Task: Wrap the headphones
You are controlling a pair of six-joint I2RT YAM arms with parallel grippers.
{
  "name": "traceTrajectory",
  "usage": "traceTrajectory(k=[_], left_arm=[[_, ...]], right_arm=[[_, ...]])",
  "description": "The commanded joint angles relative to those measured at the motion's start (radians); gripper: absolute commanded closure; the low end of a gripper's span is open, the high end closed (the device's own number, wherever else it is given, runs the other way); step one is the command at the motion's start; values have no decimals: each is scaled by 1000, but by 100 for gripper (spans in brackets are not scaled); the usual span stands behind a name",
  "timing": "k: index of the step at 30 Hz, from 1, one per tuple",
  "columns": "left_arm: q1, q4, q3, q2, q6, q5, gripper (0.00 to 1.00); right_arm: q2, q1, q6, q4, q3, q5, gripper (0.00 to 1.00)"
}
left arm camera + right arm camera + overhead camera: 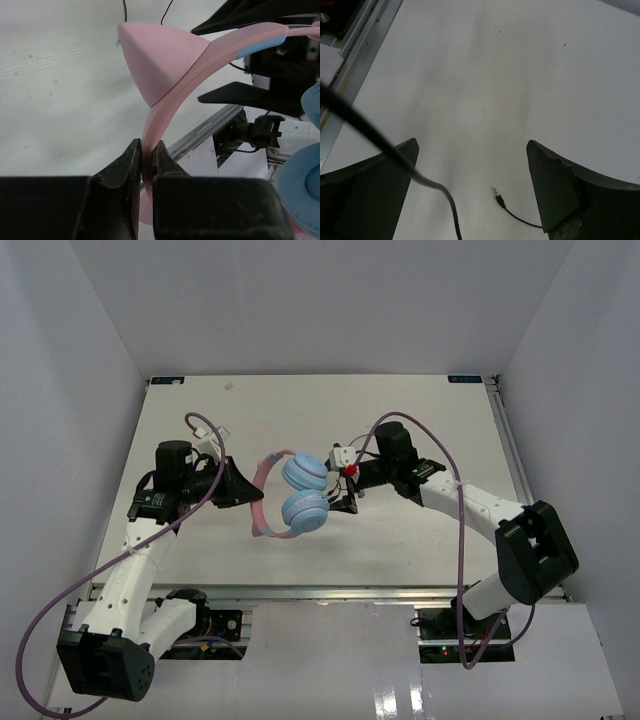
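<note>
The right gripper hangs over the white table, its two dark fingers spread wide with nothing gripped between them. A black cable, blurred, slants down from the view's left side, crosses the finger on that side and drops out of view at the bottom; whether it touches the finger cannot be told. A small jack plug lies flat on the table between the fingers, its thin lead curving away behind the other finger. A metal rail runs along the table's edge, upper left
</note>
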Motion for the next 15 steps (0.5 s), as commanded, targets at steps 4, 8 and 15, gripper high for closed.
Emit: traceTrajectory(k=[4, 8, 15], left_arm=[[-9, 46, 98, -23, -60, 84, 100], [-8, 85, 90, -37, -90, 92, 100], [-8, 106, 132, -45, -127, 88, 100]], right_arm=[[5, -34, 104, 124, -75, 37, 11], [-3, -72, 137, 135, -109, -8, 12], [46, -89, 141, 92, -59, -78, 30]])
